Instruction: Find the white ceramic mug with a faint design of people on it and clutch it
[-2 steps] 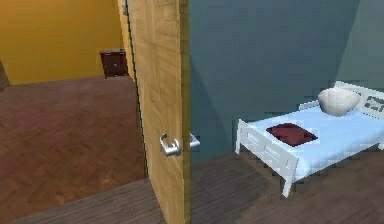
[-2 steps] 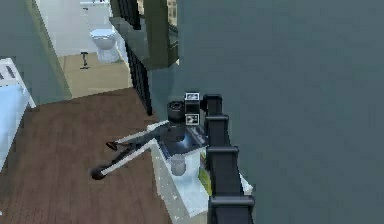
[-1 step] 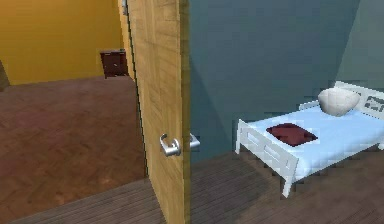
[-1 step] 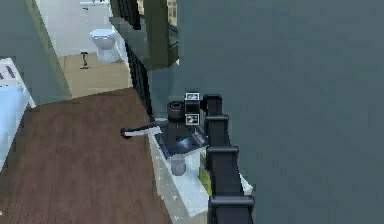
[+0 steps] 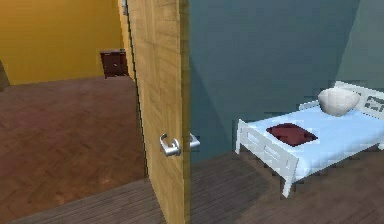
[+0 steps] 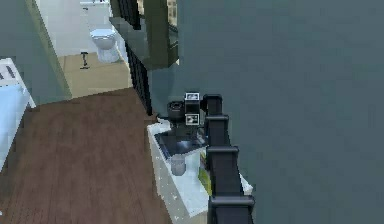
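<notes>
Underfoot, dark wood floor (image 6: 80, 150), teal walls (image 6: 300, 90)

Bed (image 5: 330, 142), white frame, light blue sheet: cream pillow (image 5: 338, 100) at the head end, dark red folded cloth (image 5: 292, 134) near the foot edge. White counter (image 6: 160, 140) along the wall: dark basin (image 6: 186, 148), small grey cup-like thing (image 6: 178, 166) at the basin's near edge, yellow-green item (image 6: 203, 180) just beside it.

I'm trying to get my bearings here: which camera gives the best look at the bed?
The forward view: the bed shows there with its white frame, pale blue cover, a pillow and a flat dark red item on top. The arm side view catches a sliver of the bed at its left edge.
</notes>
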Robot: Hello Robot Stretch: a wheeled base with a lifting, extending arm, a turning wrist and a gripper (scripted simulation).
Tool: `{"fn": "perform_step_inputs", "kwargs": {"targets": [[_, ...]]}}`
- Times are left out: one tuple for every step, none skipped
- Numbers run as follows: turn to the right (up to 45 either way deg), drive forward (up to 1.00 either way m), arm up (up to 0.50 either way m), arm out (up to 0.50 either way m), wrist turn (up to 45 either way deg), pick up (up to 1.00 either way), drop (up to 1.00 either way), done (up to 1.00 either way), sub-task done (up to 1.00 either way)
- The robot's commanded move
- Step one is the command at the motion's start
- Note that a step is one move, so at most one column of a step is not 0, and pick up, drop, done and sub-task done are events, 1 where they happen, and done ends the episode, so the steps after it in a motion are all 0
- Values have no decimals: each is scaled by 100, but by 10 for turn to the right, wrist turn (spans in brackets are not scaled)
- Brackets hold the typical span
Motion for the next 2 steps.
{"fn": "perform_step_inputs", "kwargs": {"targets": [[0, 0, -30, 0, 0, 0, 0, 0, 0], [0, 0, 0, 0, 0, 100, 0, 0, 0]]}}
